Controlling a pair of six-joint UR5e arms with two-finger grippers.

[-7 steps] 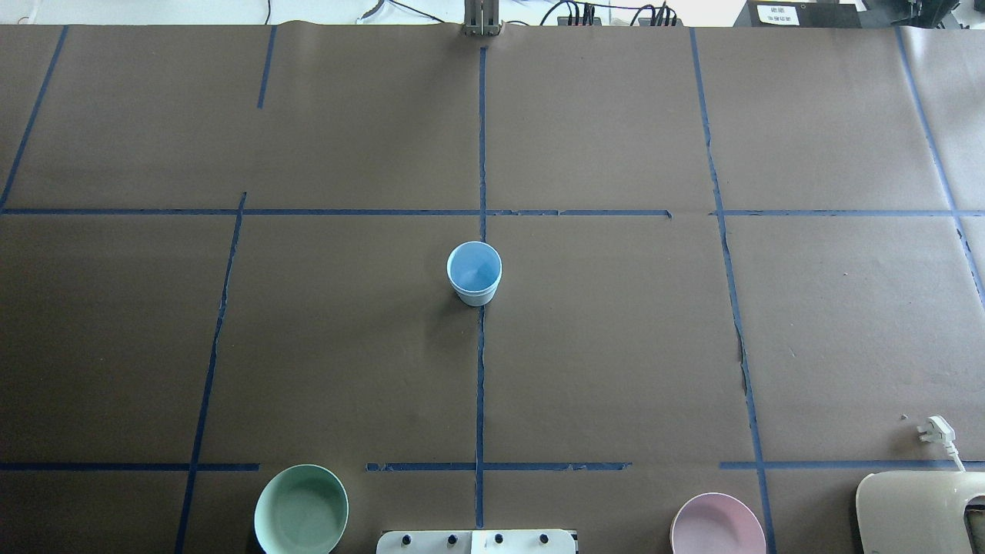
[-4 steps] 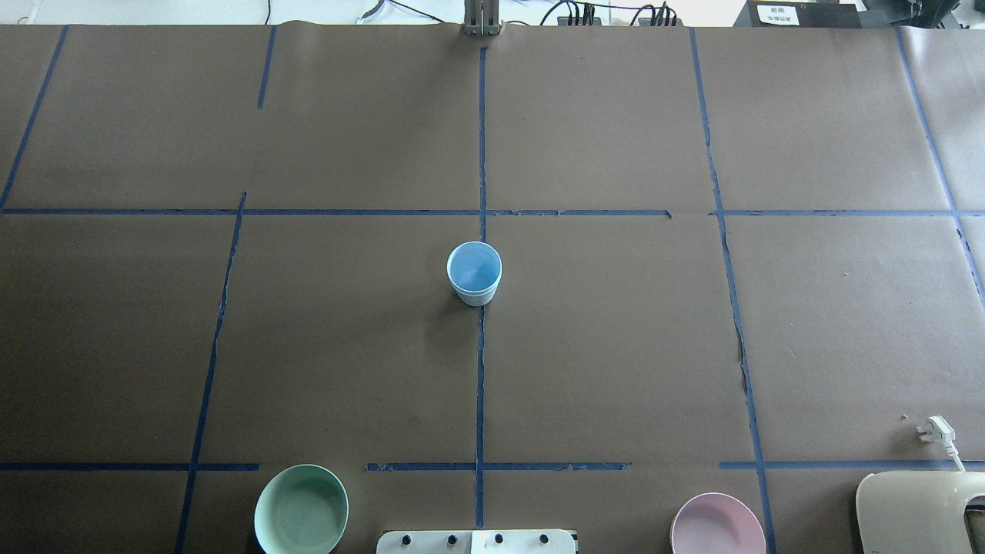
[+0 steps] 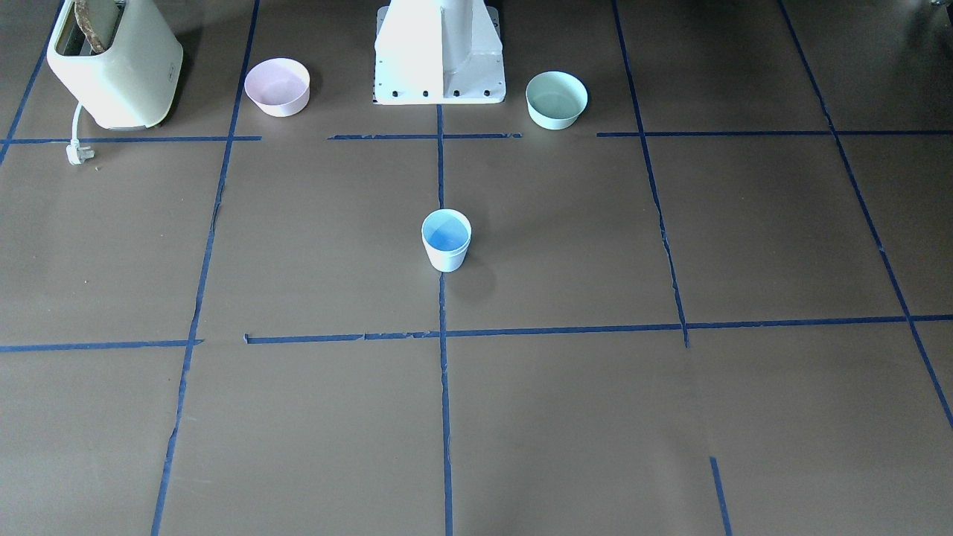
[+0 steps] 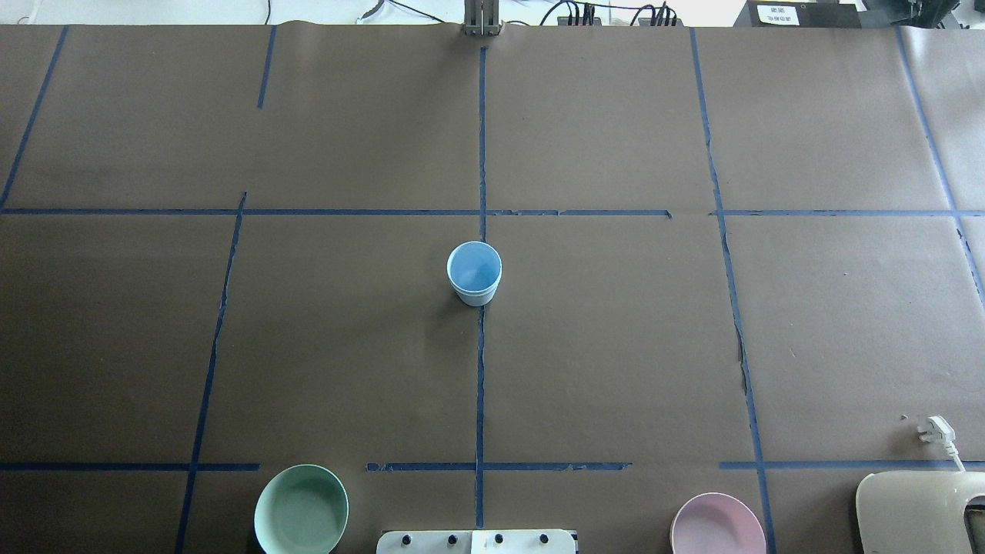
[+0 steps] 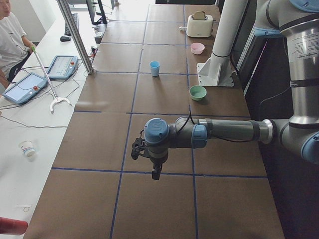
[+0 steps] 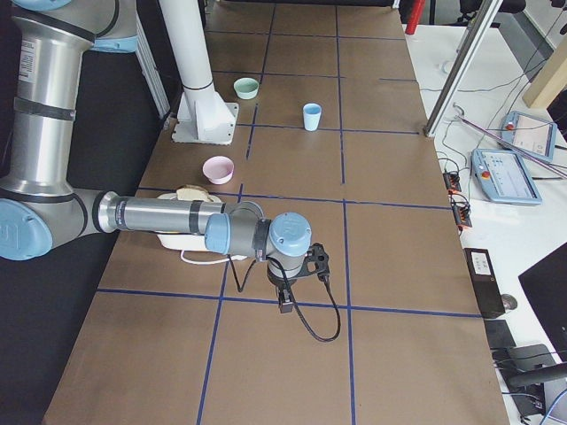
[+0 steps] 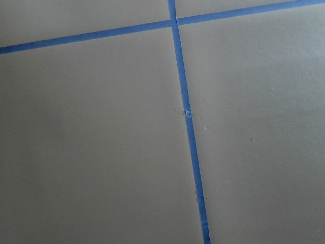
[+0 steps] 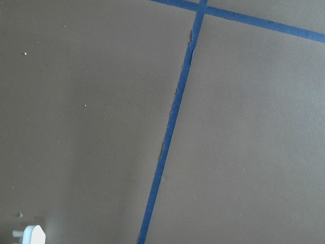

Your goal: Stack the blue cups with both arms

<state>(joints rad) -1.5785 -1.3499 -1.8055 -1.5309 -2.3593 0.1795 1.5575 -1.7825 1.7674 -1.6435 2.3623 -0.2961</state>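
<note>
One pale-blue cup [image 4: 474, 273] stands upright on the centre tape line of the table; it also shows in the front view [image 3: 446, 240] and both side views [image 5: 155, 68] [image 6: 311, 116]. No separate second blue cup is in view. The left gripper [image 5: 156, 173] hangs fingers-down over the table's left end, far from the cup. The right gripper [image 6: 285, 303] hangs fingers-down over the right end, also far from it. Both show only in the side views, so I cannot tell whether they are open or shut. The wrist views show only bare paper and tape, apart from the toaster's plug in a corner of the right one.
A mint-green bowl [image 4: 301, 509] and a pink bowl [image 4: 717, 525] flank the white robot base [image 3: 439, 52]. A cream toaster [image 4: 919, 512] with its loose plug [image 4: 936, 431] stands at the near right. A person [image 5: 10, 35] sits beyond the table's far side.
</note>
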